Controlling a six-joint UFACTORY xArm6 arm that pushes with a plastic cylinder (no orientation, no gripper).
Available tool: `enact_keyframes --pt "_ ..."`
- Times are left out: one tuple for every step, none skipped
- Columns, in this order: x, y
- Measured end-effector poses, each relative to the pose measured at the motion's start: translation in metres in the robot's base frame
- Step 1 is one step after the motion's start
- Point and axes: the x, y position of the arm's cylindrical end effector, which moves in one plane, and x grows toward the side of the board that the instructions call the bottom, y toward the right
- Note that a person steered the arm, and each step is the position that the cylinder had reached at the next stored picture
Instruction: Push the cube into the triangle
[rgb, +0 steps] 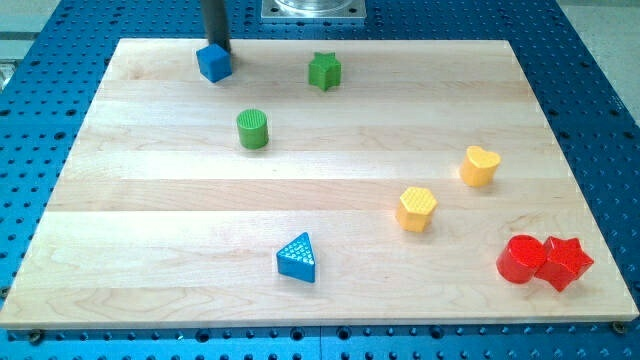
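A blue cube sits near the view's top left of the wooden board. A blue triangle lies near the view's bottom centre, far from the cube. My dark rod comes down from the view's top edge, and my tip rests just behind the cube on its top right side, touching or nearly touching it.
A green cylinder stands below the cube, roughly between it and the triangle. A green star is at the top centre. A yellow heart and a yellow hexagon are at the right. A red cylinder and a red star touch at the bottom right.
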Motion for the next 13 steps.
enact_keyframes --pt "0.03 0.002" --pt "0.057 0.023" --pt "0.082 0.032" --pt "0.055 0.083" --pt "0.067 0.112" --pt "0.084 0.096" --pt "0.104 0.053" --pt "0.117 0.006" --pt "0.125 -0.042" --pt "0.138 -0.028" --pt "0.101 -0.006" --pt "0.096 0.028" --pt "0.147 0.028"
